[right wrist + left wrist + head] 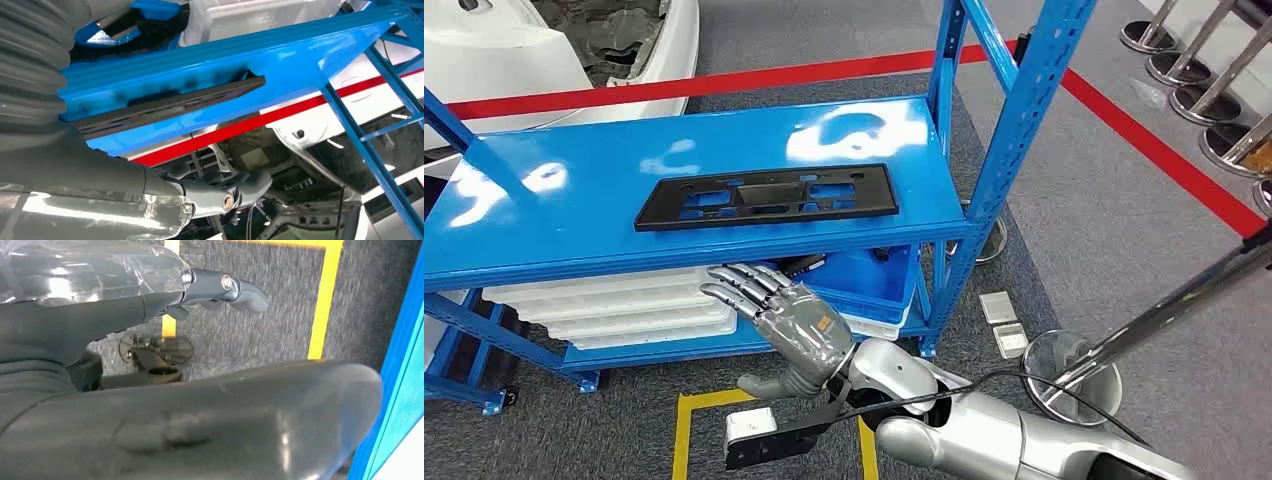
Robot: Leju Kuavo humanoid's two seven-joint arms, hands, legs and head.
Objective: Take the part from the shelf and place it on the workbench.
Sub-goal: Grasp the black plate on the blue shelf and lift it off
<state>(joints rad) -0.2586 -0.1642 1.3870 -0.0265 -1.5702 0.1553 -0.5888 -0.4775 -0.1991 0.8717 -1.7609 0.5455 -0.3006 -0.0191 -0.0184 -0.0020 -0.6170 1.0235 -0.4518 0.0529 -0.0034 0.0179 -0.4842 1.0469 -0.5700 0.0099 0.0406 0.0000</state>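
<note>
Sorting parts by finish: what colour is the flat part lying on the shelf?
Black, seen best in the head view: the part lies on the blue shelf.

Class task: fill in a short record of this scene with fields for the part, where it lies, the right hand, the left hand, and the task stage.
Part: flat black plate with cut-outs
Where: lying flat on the top board of the blue shelf, near its front edge
Right hand: fingers spread, holding nothing, in front of the shelf and higher than the top board, apart from the plate
Left hand: holding nothing, over grey floor with yellow tape
Stage: plate not yet grasped
</note>
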